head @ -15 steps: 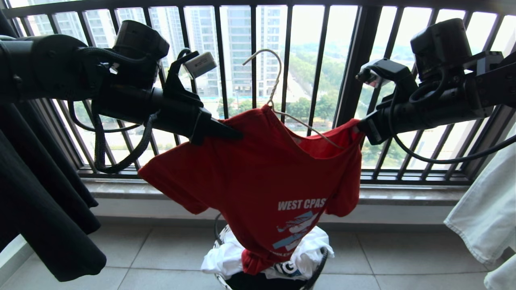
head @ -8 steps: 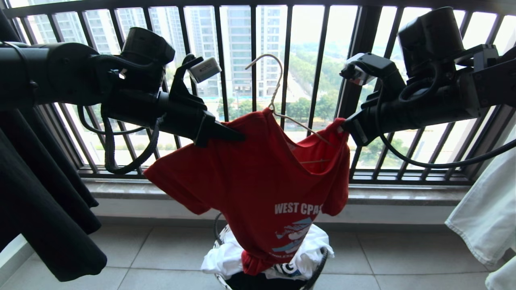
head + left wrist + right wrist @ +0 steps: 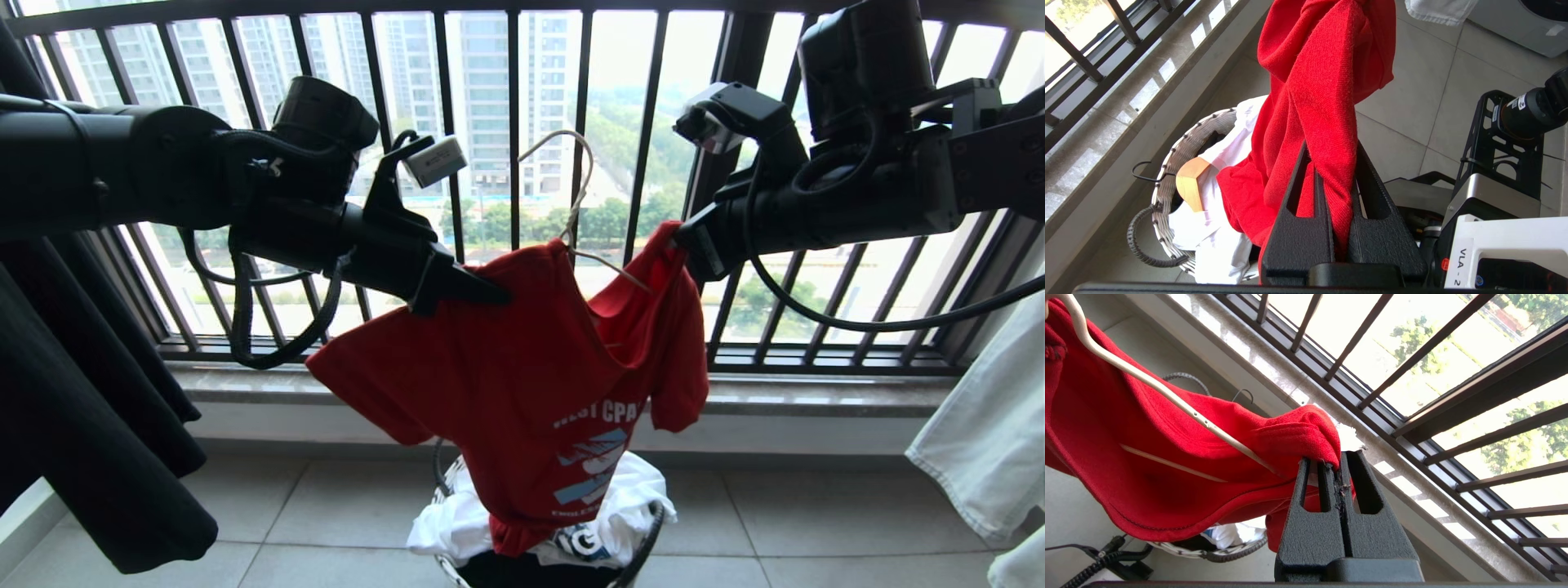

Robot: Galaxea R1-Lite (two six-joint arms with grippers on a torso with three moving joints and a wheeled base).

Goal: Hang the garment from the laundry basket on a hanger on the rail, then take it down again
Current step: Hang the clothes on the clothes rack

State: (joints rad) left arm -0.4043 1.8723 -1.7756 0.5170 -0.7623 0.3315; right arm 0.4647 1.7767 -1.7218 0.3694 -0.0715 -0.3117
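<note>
1. Red garment hangs mid-frame in the head view, stretched between both arms in front of the dark barred window railing.
2. Left gripper, left of centre, is clamped on the garment's shoulder; in the left wrist view the jaws pinch a fold of red cloth between them.
3. Right gripper, right of centre, is pressed tight on the other shoulder; the right wrist view shows cloth bunched at the jaw tips, no gap between the jaws.
4. White wire hanger sits inside the neck opening, hook sticking up against the railing, tilted. One wire arm runs down toward the right gripper.
5. Garment's lower hem droops into the laundry basket at bottom centre, on the tiled floor.
6. Basket holds white cloth and a wooden hanger.
7. Black garment hangs at the left edge; pale garment at the right edge.
</note>
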